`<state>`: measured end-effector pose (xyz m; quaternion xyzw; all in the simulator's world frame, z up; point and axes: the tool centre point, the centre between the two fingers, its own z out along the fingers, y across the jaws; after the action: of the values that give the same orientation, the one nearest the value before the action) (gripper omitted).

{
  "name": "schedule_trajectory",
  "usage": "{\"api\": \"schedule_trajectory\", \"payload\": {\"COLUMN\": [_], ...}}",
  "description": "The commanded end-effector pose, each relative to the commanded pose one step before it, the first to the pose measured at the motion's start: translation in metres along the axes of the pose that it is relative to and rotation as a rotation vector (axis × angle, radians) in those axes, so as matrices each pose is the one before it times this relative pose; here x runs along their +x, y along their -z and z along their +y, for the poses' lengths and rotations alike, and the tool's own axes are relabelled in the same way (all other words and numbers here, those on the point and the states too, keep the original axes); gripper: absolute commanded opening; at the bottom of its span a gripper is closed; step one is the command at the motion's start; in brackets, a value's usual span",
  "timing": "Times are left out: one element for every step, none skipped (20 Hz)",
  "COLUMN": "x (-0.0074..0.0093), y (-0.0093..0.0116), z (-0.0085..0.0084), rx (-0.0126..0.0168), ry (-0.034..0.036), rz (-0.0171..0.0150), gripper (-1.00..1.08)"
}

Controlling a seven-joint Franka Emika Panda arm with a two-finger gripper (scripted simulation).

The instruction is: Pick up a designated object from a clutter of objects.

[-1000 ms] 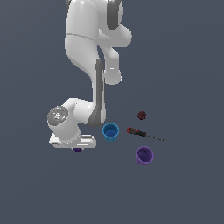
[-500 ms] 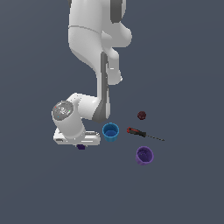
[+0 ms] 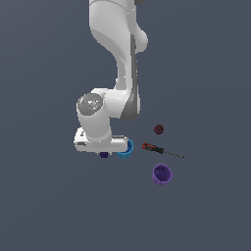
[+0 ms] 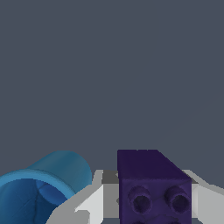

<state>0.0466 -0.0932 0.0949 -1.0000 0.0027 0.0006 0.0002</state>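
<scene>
Gripping with both fingers (image 4: 89,205), my gripper (image 4: 153,205) is clamping the small dark purple studded block (image 4: 151,181) between them, one finger pressing each side. Just beside it, the blue cup (image 4: 41,188) is standing upright. In the exterior view, the red-handled screwdriver (image 3: 159,150), dark red lump (image 3: 158,129) and purple cup (image 3: 162,174) are sitting apart toward that view's right.

Dark purple block (image 4: 151,186), blue cup (image 4: 41,188)

The arm (image 3: 117,59) is glossy white with rounded shells and dark grey joints.
</scene>
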Motion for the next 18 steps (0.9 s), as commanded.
{"api": "schedule_trajectory", "payload": {"x": [-0.00797, -0.00324, -0.00328, -0.00332, -0.00336, -0.00339, -0.00337, -0.00336, -0.00333, -0.00332, -0.00329, -0.00328, -0.00324, -0.00324, -0.00320, -0.00318, -0.00318, -0.00312], "y": [0.01906, 0.00776, 0.00792, 0.00802, 0.00817, 0.00833, 0.00830, 0.00834, 0.00830, 0.00834, 0.00831, 0.00835, 0.00832, 0.00835, 0.00833, 0.00833, 0.00835, 0.00831], "z": [-0.02230, -0.00901, -0.00921, -0.00927, -0.00942, -0.00966, -0.00951, -0.00961, -0.00947, -0.00957, -0.00943, -0.00954, -0.00941, -0.00953, -0.00941, -0.00940, -0.00954, -0.00940], "rx": [-0.00004, 0.00000, -0.00069, 0.00000, 0.00000, -0.00069, 0.00000, -0.00069, 0.00000, -0.00069, 0.00000, -0.00068, 0.00000, -0.00068, 0.00000, 0.00000, -0.00068, 0.00000], "ry": [0.00089, 0.00000, -0.00002, 0.00000, 0.00000, 0.00006, 0.00000, 0.00001, 0.00000, -0.00001, 0.00000, -0.00003, 0.00000, -0.00004, 0.00000, 0.00000, -0.00004, 0.00000], "rz": [0.00110, 0.00000, -0.00001, 0.00000, 0.00000, 0.00003, 0.00000, 0.00005, 0.00000, 0.00007, 0.00000, 0.00009, 0.00000, 0.00011, 0.00000, 0.00000, 0.00014, 0.00000], "gripper": [-1.00, -1.00, -1.00, -1.00, -1.00, -1.00, -1.00, -1.00, -1.00, -1.00, -1.00, -1.00, -1.00, -1.00, -1.00, -1.00, -1.00, -1.00]}}
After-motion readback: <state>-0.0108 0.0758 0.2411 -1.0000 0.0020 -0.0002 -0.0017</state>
